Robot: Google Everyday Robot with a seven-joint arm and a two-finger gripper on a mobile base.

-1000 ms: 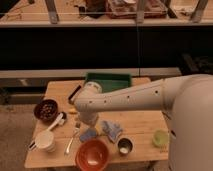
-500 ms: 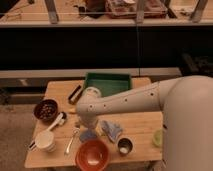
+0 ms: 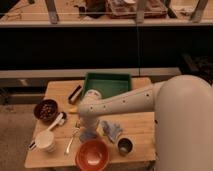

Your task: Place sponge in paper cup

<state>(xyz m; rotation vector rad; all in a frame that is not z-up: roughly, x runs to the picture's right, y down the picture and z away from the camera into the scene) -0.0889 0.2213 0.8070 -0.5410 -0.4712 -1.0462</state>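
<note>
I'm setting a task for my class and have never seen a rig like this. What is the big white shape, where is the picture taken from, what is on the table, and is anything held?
The white shape is a robot arm. It reaches in from the right and bends down to the wooden table. Its gripper is low over the table's front middle.

There is one camera, looking down from above the table's front edge. Its mounting is not recorded.

On the table are a green tray at the back, a dark bowl at the left and a white paper cup at the front left. An orange bowl and a metal cup stand at the front, with a bluish cloth just behind them.

A small bluish piece, probably the sponge, lies right at the gripper. Whether it is gripped cannot be seen.
</note>
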